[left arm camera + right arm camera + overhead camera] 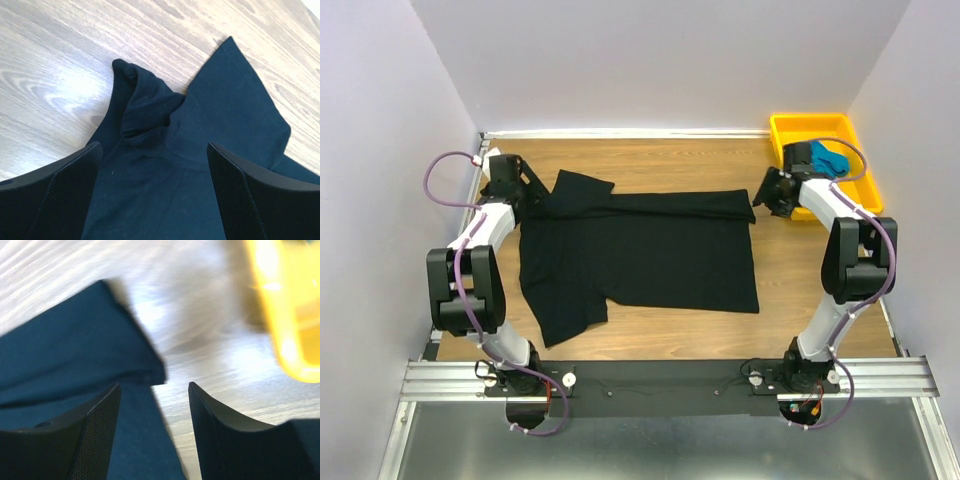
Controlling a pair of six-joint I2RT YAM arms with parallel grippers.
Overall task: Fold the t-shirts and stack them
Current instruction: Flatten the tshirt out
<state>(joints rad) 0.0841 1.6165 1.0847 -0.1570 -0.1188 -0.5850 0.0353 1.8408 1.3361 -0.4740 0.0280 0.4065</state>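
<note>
You have the large plain black cloth t-shirt spread on the wooden table, its far edge folded over. Your left gripper hangs wide apart over its bunched far-left end. Your right gripper is likewise spread at the far-right corner. The bright teal-blue t-shirt lies crumpled in the yellow plastic tray.

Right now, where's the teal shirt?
In the top view, the teal shirt lies bunched in the yellow tray at the far right corner of the table, just beyond the right gripper.
</note>
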